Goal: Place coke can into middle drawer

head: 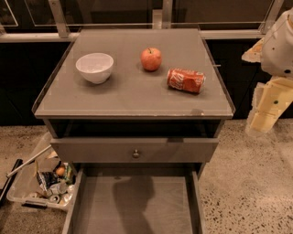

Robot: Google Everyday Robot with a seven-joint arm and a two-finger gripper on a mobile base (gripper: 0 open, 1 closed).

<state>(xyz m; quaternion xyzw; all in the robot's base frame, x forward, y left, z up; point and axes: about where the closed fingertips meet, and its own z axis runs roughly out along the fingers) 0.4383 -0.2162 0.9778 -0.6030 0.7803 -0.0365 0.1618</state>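
Lab-like test space: speckled floor [247,183], glass partition [114,11], scrap bin [25,194]; claw [268,114] at right.

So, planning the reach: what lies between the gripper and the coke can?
Nothing stands there in the camera view. Only bare cabinet top, up to its right edge, separates the coke can from the gripper, which hangs beyond the cabinet's right side.

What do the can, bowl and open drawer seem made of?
The can looks like thin metal: printed red, silver end, dented side. The bowl is probably glazed ceramic or plastic, white and softly glossy. The drawer has a smooth matte grey floor, perhaps painted metal or laminate. The end effector, cream, plastic-looking, hangs right of the cabinet, away from the can.
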